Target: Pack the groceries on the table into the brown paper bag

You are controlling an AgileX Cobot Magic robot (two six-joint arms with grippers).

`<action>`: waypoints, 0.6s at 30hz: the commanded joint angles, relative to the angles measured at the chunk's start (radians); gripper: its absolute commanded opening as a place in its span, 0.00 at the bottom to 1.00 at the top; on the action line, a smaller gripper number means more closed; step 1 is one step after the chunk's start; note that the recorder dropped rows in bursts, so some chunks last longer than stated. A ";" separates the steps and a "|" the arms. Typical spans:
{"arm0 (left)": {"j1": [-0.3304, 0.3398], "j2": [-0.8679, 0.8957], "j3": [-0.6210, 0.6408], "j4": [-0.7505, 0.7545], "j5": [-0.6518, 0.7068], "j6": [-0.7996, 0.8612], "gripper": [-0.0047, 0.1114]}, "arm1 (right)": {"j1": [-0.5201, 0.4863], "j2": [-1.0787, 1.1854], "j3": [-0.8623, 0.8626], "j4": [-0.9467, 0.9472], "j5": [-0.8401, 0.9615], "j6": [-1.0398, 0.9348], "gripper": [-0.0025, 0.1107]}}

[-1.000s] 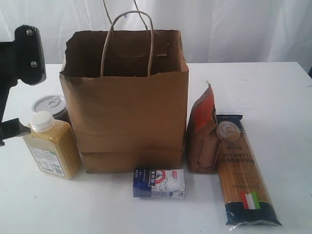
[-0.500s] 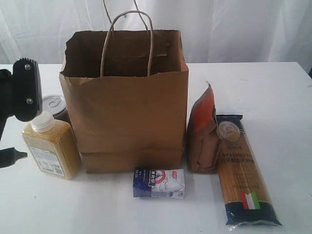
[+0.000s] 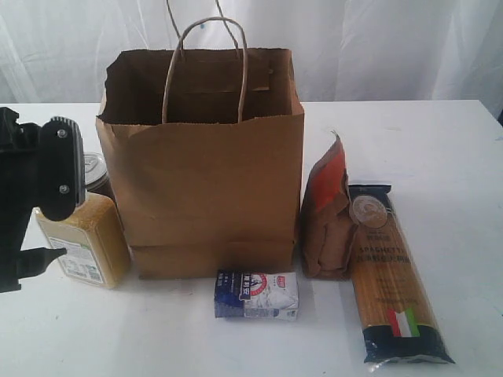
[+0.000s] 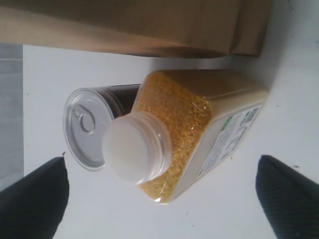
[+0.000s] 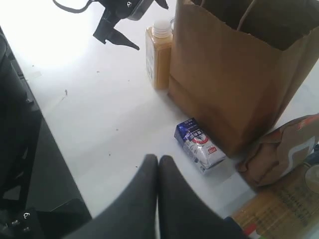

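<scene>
Since a second ago the left tool [image 4: 162, 199] has dropped and slid toward the bag, so that in the exterior view its black body now hides the cap of the yellow white-capped bottle [image 3: 88, 242] and most of the tin can [image 3: 96, 170] behind it; nothing else has shifted; its jaws stand wide open, one dark finger on each side of the bottle, neither touching it, with the white cap between them in the left wrist view; the bottle stands upright on the white surface [image 3: 440, 141], just beside the left wall of the brown paper bag [image 3: 208, 181], the can close behind it and also near the bag; the right tool [image 5: 158, 162] hangs well apart, fingers pressed together on nothing, above bare surface near the small blue-white carton [image 3: 256, 295]; the carton lies flat before the bag; right of the bag the brown-orange pouch [image 3: 326, 216] stands upright, just beside the long spaghetti packet [image 3: 393, 275], which lies flat.
</scene>
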 commanded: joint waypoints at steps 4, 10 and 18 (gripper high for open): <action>0.000 0.062 0.007 0.022 -0.023 -0.001 0.92 | -0.003 -0.002 0.008 0.006 -0.017 0.003 0.02; 0.023 0.101 0.007 0.044 -0.082 -0.013 0.92 | -0.003 -0.002 0.008 0.006 -0.017 0.003 0.02; 0.075 0.124 0.007 0.042 -0.111 -0.013 0.92 | -0.003 -0.002 0.008 0.006 -0.019 0.003 0.02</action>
